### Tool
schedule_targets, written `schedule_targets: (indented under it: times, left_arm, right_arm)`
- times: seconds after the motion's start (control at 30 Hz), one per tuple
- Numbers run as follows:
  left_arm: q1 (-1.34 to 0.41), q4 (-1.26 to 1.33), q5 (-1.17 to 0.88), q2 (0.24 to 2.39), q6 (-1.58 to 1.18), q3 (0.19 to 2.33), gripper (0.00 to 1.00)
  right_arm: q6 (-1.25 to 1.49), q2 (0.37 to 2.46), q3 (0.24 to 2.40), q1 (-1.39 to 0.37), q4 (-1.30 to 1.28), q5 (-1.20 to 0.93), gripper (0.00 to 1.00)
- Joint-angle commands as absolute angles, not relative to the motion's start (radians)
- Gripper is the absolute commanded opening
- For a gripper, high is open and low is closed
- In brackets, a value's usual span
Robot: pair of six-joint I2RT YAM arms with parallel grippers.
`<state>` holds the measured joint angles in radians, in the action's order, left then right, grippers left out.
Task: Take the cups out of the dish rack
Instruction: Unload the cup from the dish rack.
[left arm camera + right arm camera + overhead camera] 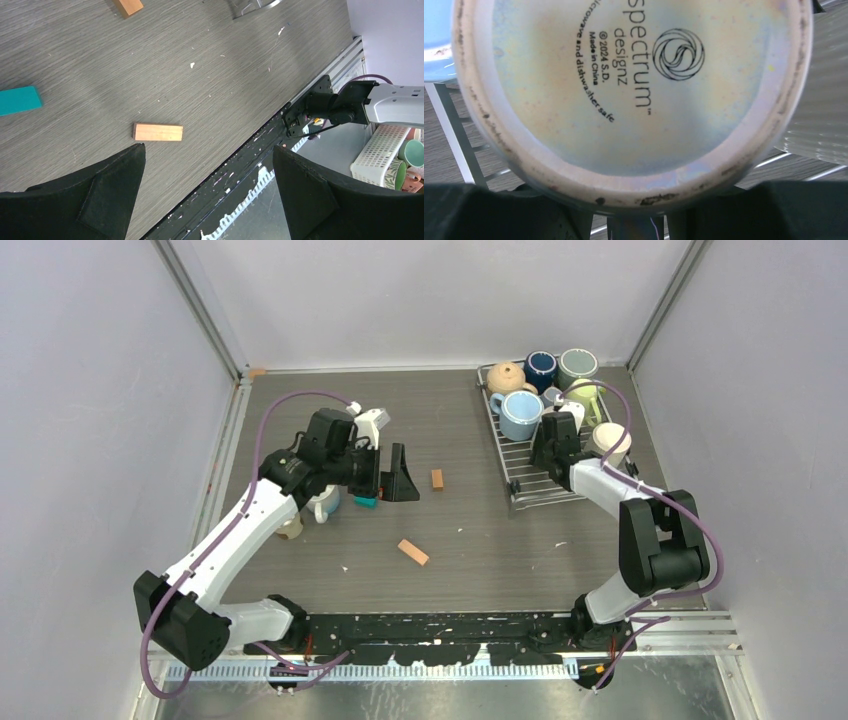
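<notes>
Over at the rack (pixel 530 482), my right gripper (pixel 560 428) crowds a mug (pixel 634 90), grip unclear; left gripper (pixel 398 476) gapes; two cups (pixel 325 503) out, most left inside.

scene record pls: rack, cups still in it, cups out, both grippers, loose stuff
rack: dish rack, far right of table
in rack: tan cup, navy cup, grey-green cup, light blue cup, lime cup; others partly behind the right arm
off rack: two cups beside left arm, partly hidden
left gripper: open, empty, above table
right gripper: at rack; cup underside fills wrist view; grip unclear
loose: teal block, wooden blocks
</notes>
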<state>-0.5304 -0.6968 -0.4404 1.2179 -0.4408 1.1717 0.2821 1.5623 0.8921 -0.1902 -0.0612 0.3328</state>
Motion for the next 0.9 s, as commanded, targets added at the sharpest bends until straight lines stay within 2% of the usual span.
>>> schedule_targets:
  times: [0.0,0.07,0.17,0.23,0.3,0.43,0.87]
  left_arm:
    - [-0.537,-0.687,-0.436,1.219,-0.434,1.172,1.00]
    - [-0.537,-0.688,-0.436,1.220,-0.434,1.172,1.00]
    - [-0.537,-0.689,-0.434,1.218,-0.434,1.174,1.00]
    - [-0.537,-0.689,-0.433,1.217,-0.434,1.174,1.00]
    - [-0.537,-0.690,-0.431,1.218,-0.435,1.173,1.00]
    - [-0.536,-0.688,-0.426,1.215,-0.439,1.171,1.00]
    - [-0.537,-0.669,-0.405,1.210,-0.477,1.171,1.00]
  right_arm:
    - [0.276,1.564,0.900,-0.198,-0.003,0.366,0.50]
    - [0.276,1.565,0.901,-0.199,-0.003,0.369,0.49]
    - [0.276,1.566,0.906,-0.203,-0.008,0.373,0.42]
    - [0.276,1.559,0.907,-0.208,-0.013,0.381,0.33]
    - [0.276,1.542,0.907,-0.214,-0.023,0.394,0.17]
    - [0.271,1.510,0.919,-0.230,-0.052,0.425,0.01]
    - [0.287,1.368,0.968,-0.271,-0.138,0.516,0.01]
